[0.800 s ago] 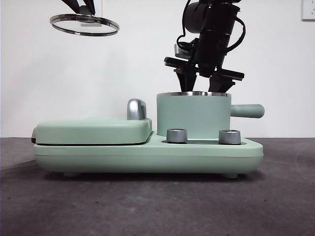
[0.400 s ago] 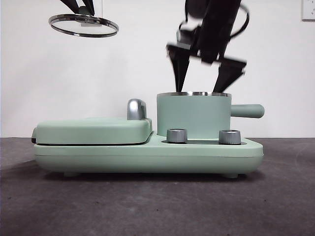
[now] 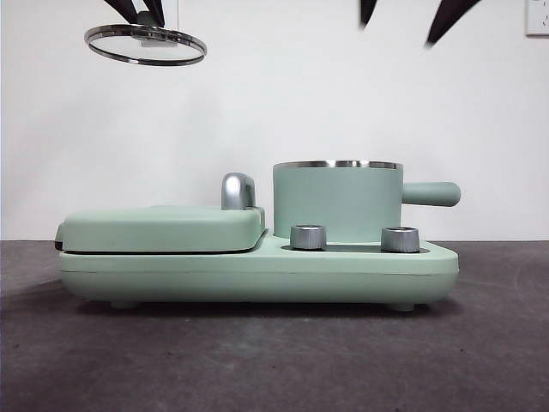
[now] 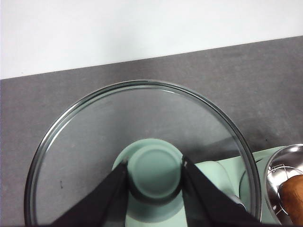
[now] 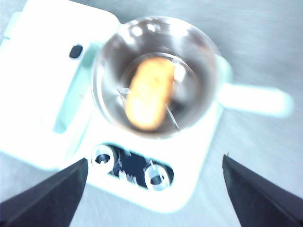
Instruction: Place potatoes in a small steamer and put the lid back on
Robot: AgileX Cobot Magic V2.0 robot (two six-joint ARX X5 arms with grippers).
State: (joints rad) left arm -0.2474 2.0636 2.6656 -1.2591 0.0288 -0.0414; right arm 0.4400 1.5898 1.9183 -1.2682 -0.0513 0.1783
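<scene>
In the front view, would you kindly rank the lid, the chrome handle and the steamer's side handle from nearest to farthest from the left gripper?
1. The lid, held by its knob in the left gripper, top left.
2. The chrome handle, lower, on the flat cover.
3. The small steamer's side handle, far right.

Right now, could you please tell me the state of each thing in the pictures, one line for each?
potato: lying inside the steamer.
small steamer: uncovered, standing on the green cooker base.
lid: held in the air, off to the side of the steamer.
left gripper: shut on the lid's knob.
right gripper: open, empty, high above the steamer.
griddle cover: closed.
</scene>
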